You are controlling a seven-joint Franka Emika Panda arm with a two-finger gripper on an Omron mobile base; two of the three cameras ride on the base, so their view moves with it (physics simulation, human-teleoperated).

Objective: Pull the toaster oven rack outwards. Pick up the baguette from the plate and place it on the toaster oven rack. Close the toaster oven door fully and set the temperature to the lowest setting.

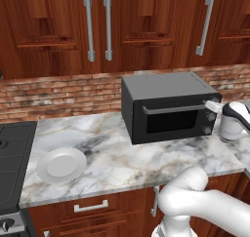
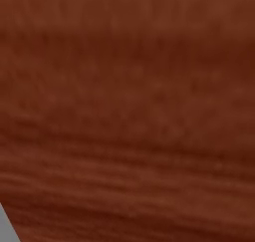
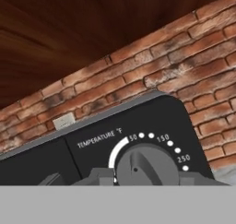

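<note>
A: Tool [image 1: 213, 106] pinched on the temperature knob [image 3: 146, 165], top of the toaster oven [image 1: 166, 107] knob column; door looks closed.

B: Turn steadily toward the lowest mark. Plate [image 1: 61, 165] lies bare on the tabletop [image 1: 127, 155].

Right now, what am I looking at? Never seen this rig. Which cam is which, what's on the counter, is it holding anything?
It is a rendered kitchen with a white robot arm on a driving base. The left base view looks over the arm at a marble counter: a dark toaster oven with its door closed, and a white plate with nothing on it. The right base view faces plain red-brown wood up close. The hand view looks along the gripper at the oven's temperature knob, below a dial scale reading 50, 150, 250. The gripper sits at the oven's knob column, shut around that knob. It carries nothing loose.
</note>
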